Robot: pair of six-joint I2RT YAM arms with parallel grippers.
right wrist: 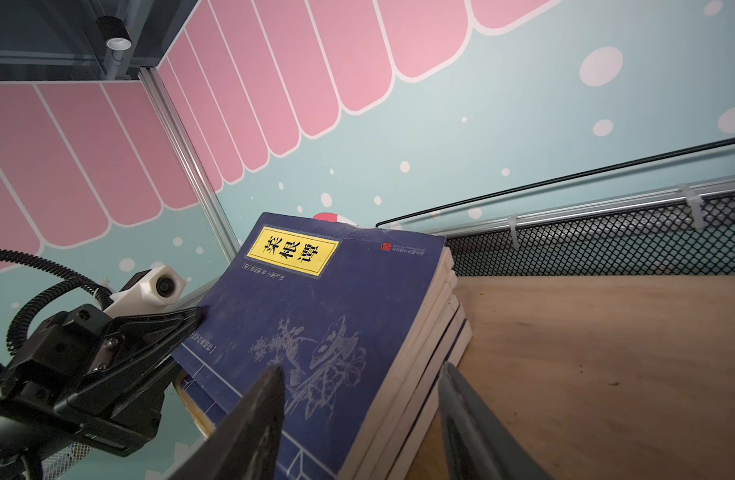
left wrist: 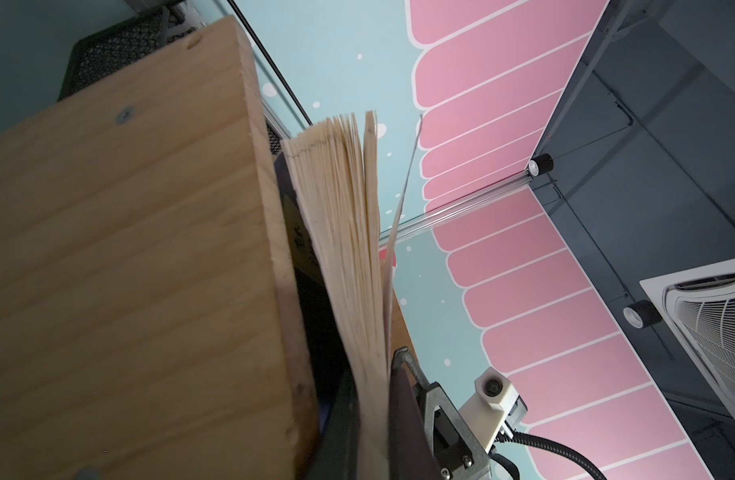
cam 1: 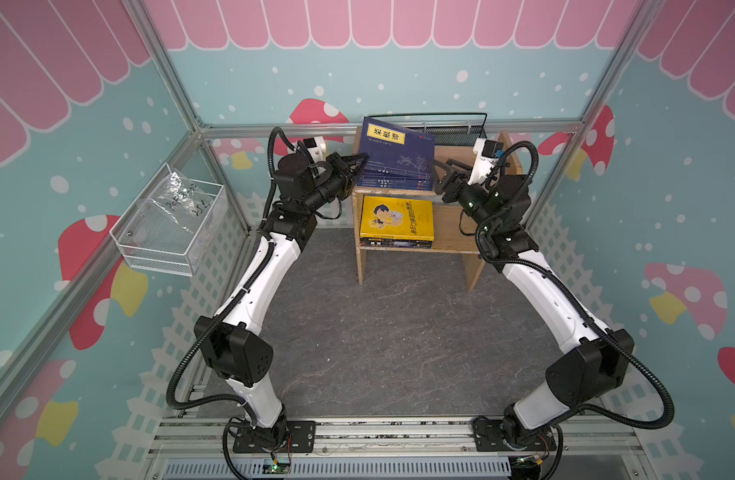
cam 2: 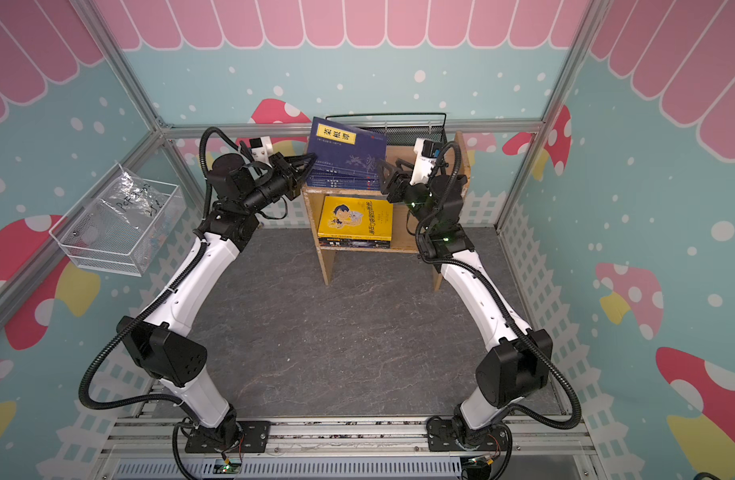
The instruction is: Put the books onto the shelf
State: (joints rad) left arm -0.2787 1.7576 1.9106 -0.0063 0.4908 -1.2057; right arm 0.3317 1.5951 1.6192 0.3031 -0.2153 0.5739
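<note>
Navy paperback (cam 1: pixel 395 147) with yellow title label, tilted atop a navy stack (cam 1: pixel 393 181) on the shelf's (cam 1: pixel 453 232) upper tier. Left gripper (cam 1: pixel 363 158), jaws clamped on its edge; right gripper (cam 1: pixel 438 172) beside, jaws parted, seemingly touching nothing.

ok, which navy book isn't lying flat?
The top navy book, yellow label up: left pincer holds one edge raised; the other navy books lie flat beneath it.
</note>
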